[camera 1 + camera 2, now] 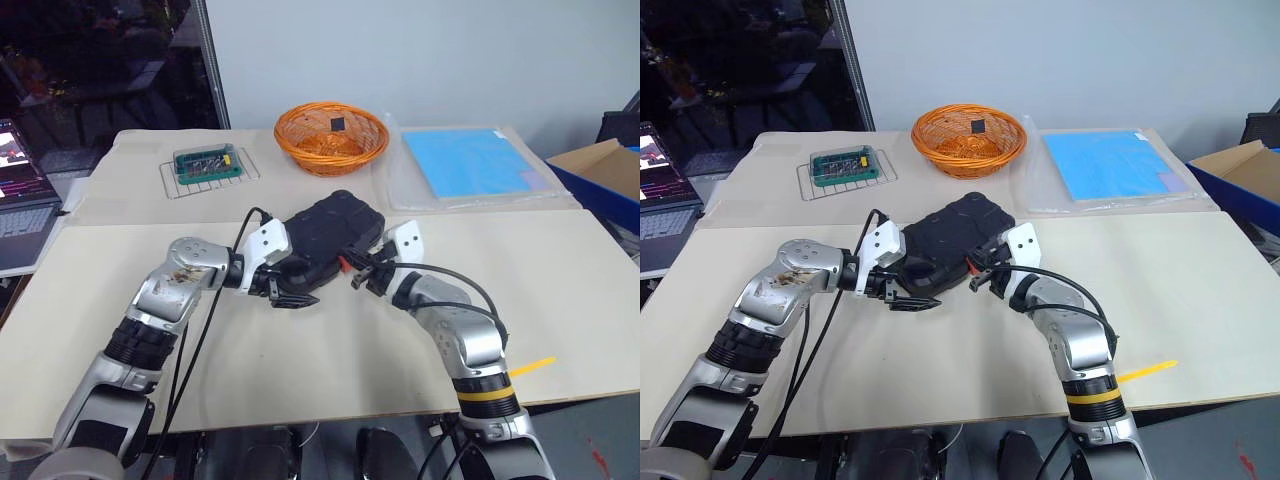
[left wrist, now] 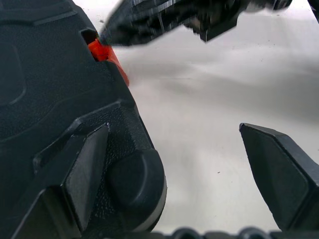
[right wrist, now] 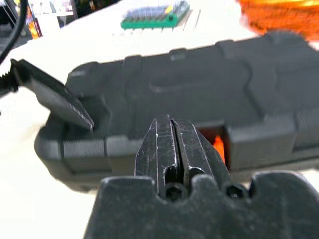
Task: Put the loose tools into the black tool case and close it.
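The black tool case [image 1: 330, 238] is matt moulded plastic with a fine pebbled grain and a smooth, glossy orange latch [image 2: 107, 55]. The right tool [image 3: 175, 149] has hard black fingers, scuffed and lightly scratched; the left tool [image 2: 192, 189] has smooth matt black pads [image 2: 84, 174]. The table [image 1: 300, 350] is covered in pale, matt paper-like sheeting. At the far side are a woven orange wicker basket [image 1: 331, 137], a thin metal wire rack [image 1: 210, 178], and a blue sheet [image 1: 470, 162] under glossy clear plastic.
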You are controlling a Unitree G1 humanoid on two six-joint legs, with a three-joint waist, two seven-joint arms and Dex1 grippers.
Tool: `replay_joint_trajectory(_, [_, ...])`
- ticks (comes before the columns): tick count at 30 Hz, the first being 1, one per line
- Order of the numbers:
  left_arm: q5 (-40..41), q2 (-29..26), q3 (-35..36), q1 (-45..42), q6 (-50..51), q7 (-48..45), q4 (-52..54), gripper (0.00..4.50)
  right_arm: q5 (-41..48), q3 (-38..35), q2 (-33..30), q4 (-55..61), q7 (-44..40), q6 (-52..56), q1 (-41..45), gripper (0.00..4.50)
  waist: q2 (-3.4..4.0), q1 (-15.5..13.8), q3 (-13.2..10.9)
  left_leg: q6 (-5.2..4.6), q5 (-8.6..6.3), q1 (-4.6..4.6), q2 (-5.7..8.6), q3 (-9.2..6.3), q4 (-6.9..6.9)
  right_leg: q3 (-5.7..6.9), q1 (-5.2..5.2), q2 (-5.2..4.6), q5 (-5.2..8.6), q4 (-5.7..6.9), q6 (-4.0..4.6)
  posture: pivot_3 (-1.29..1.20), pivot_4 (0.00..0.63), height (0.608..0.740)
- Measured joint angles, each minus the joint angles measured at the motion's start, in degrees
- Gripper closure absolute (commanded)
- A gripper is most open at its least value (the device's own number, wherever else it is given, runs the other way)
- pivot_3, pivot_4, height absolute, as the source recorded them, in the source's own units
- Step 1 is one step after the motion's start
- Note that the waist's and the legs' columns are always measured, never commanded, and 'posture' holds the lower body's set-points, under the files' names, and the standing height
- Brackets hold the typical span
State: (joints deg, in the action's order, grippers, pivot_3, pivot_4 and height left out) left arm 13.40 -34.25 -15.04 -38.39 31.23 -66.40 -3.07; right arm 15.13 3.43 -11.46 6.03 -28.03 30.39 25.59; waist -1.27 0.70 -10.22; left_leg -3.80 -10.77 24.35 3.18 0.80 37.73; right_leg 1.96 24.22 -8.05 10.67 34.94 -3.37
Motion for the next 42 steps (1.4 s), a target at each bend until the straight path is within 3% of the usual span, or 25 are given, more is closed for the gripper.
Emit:
replay_joint_trajectory(16, [-0.08,0.15,-0.1,1.09,0.41,1.15,-0.18,0.0,-7.61,7.01,-4.72,-7.43,0.39,0.81,4.83,4.46,0.01,0.31,0.97,0.02,-0.01,-0.17,-0.05,0.0,-0.04,0.02,-0.1,-0.11,0.21,0.02,0.3,0.0,0.15,0.74])
replay_joint_trajectory(28, [-0.12,1.32,-0.13,2.42,-0.41,2.92,-0.17,0.0,-7.91,7.54,-6.79,-6.28,-0.69,4.56,5.12,4.46,0.06,0.08,1.49,0.05,-0.04,-0.15,-0.06,-0.04,-0.09,0.09,-0.15,-0.38,0.33,-0.02,0.31,0.0,0.15,0.74])
replay_joint_trajectory(32, [0.19,2.41,1.54,4.75,-3.75,3.73,0.65,0.0,-9.28,6.98,-6.87,-4.83,0.05,-3.07,2.11,4.46,0.06,-0.1,1.51,0.05,-0.03,-0.13,0.05,-0.04,-0.51,0.16,-0.08,-0.39,0.37,-0.27,0.24,0.0,0.15,0.74])
replay_joint_trajectory(34, [0.5,4.17,4.09,7.82,-8.58,5.2,1.27,0.0,-5.75,3.9,-5.05,-3.14,-1.13,-6.22,-0.42,4.46,0.15,-0.22,1.37,0.04,-0.02,-0.06,0.07,-0.04,-0.71,0.17,0.01,-0.37,0.15,-0.43,-0.08,0.0,0.15,0.74])
replay_joint_trajectory(37, [6.96,6.56,8.65,11.64,-7.32,6.01,4.58,0.0,2.25,-1.83,-8.16,6.17,-5.86,-5.79,-3.7,3.82,0.13,-0.64,0.88,-0.02,0.03,0.58,0.08,-0.04,-0.68,0.22,0.37,-0.27,-0.1,-0.42,0.3,0.0,0.15,0.74])
replay_joint_trajectory(38, [9.24,6.33,10.13,12.62,-5.57,5.71,5.77,0.0,3.84,-3.52,-10.67,9.42,-7.27,-5.08,-4.89,3.49,0.11,-0.79,0.86,-0.42,0.26,0.71,0.11,-0.04,-0.61,0.23,0.48,-0.21,-0.17,-0.34,0.42,0.0,0.15,0.74])
replay_joint_trajectory(42, [16.24,2.32,16.31,19.08,0.29,5.77,14.07,0.0,8.18,-9.23,-22.95,20.0,-14.38,-1.48,-16.32,2.19,0.08,-1.37,0.84,-0.55,-0.18,0.76,0.14,-0.04,-0.65,0.3,0.45,-0.22,0.08,-0.48,0.38,0.0,0.15,0.74])
